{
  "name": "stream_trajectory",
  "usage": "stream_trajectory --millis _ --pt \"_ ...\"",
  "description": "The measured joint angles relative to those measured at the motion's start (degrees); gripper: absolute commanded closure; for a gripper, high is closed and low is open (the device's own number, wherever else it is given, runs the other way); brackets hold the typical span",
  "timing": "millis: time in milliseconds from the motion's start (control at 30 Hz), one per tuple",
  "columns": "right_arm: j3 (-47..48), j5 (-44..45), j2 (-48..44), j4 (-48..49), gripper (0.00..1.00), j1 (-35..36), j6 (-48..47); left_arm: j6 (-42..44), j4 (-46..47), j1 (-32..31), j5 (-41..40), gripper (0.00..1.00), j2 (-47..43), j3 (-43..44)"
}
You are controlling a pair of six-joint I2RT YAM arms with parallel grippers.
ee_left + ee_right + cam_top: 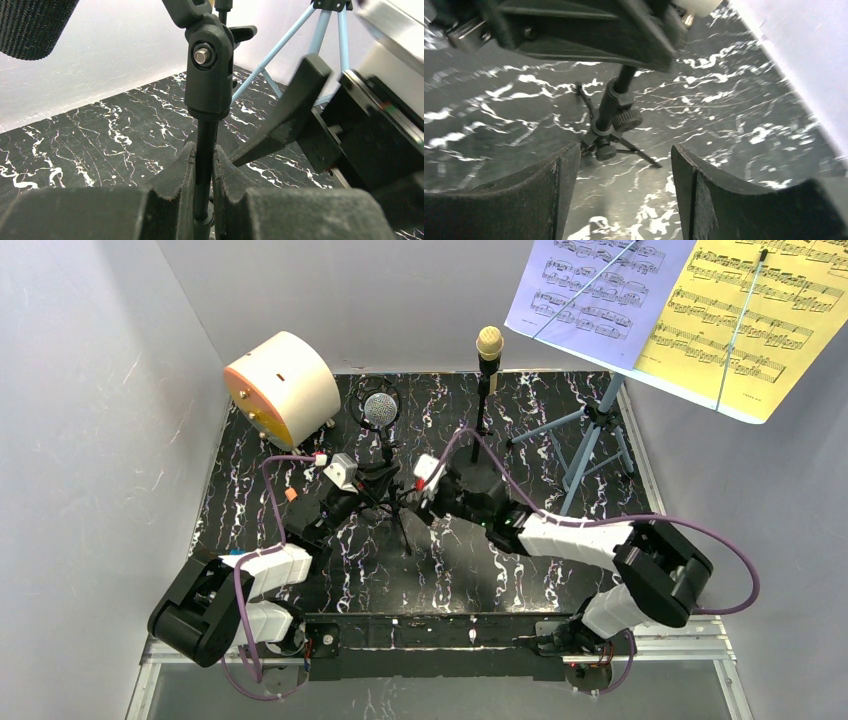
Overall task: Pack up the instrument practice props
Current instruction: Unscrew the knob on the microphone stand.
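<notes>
The silver-headed microphone (380, 408) stands on the black tripod pole (390, 475). My left gripper (362, 496) is shut on that pole's thin shaft (205, 160), below its swivel clamp (209, 70); the fingers (175, 180) press it from both sides. My right gripper (420, 502) is open just right of the pole, nothing between its fingers (704, 180), with the tripod hub (610, 125) ahead of it. The cream microphone (489, 342) stands on its pole (485, 400) behind. The blue music rack (592, 435) carries the lavender sheet (590, 285) and the yellow sheet (750, 320).
A big cream cylinder with an orange face (285, 385) lies at the back left of the black marbled table (250, 480). Grey walls close in on the left, back and right. The blue rack's legs (280, 55) spread at the back right.
</notes>
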Motion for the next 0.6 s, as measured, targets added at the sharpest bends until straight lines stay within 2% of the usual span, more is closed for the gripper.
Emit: stream_trajectory --millis 167,333,467,600 --pt "0.0 -10.8 -0.8 -0.3 0.25 -7.7 25.4 0.0 0.0 0.0 0.0 1.00 0.0 0.0" --pt "-0.1 -20.2 2.8 7.0 0.26 -13.8 48.9 0.0 0.0 0.0 0.0 1.00 0.0 0.0" --pt "-0.1 -25.8 8.1 13.6 0.26 -15.0 60.9 0.0 0.0 0.0 0.0 1.00 0.0 0.0" --pt "0.0 -29.9 12.3 17.8 0.31 -15.5 68.3 0.0 0.0 0.0 0.1 1.00 0.0 0.0"
